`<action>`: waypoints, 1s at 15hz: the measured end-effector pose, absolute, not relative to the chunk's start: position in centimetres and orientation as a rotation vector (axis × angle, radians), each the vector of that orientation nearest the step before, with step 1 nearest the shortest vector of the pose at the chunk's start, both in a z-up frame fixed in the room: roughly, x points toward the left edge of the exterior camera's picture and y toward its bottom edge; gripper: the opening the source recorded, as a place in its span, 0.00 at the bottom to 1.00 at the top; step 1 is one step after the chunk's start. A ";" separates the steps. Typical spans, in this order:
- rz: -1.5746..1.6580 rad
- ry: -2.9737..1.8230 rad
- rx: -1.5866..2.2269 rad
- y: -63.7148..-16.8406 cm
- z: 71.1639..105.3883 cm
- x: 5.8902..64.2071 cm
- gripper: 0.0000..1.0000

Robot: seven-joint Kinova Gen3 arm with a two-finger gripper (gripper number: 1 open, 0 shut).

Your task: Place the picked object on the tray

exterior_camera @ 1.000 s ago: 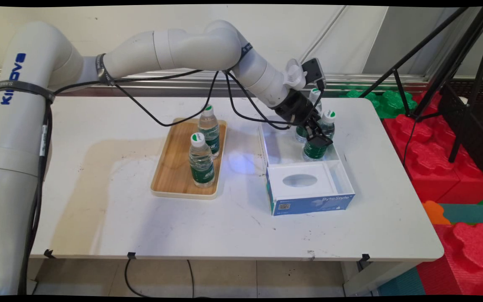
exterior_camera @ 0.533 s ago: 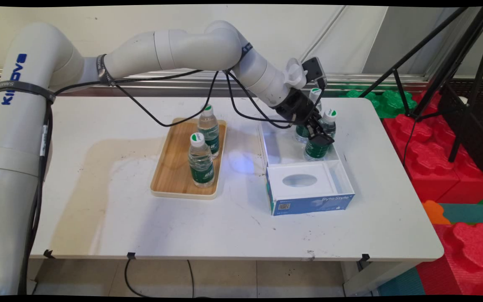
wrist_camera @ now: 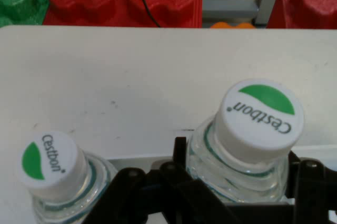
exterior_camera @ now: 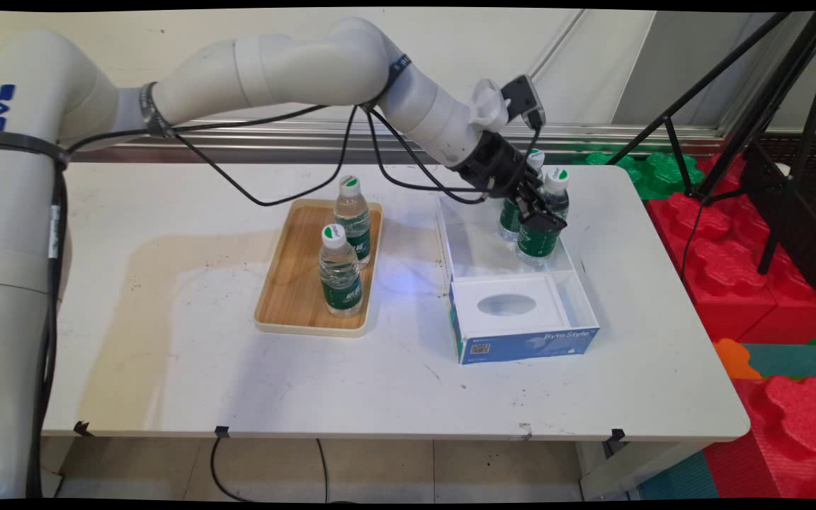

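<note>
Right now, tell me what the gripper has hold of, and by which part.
The gripper is shut on a water bottle over the white box, gripping its upper body just below the cap.

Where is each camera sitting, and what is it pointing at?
Main view: sits above the table's near side, looking down across the white table toward the wall; shows the white arm and black gripper.
Hand view: rides on the hand, looking along the gripper at bottle caps; shows black linkage and fingers.
Shared: the gripped clear water bottle with green label and white cap and its neighbour bottle.
</note>
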State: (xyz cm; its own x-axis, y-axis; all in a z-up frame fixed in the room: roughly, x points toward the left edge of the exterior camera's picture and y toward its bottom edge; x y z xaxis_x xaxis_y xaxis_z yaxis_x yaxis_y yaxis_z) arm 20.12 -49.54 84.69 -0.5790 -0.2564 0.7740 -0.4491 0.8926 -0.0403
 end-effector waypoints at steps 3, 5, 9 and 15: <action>0.296 -2.190 0.507 -48.3 86.1 21.2 0.00; 0.298 -2.176 0.510 -47.5 87.0 21.8 0.00; 0.309 -2.145 0.512 -45.9 89.1 23.3 0.00; 0.336 -2.101 0.510 -43.1 93.1 26.6 0.00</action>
State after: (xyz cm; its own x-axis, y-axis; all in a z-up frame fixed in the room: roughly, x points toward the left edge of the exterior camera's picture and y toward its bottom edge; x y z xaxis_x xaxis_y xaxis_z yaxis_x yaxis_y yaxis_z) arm 26.58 -43.05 93.10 -0.4933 -0.2284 0.8394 -0.4788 0.8769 -0.0428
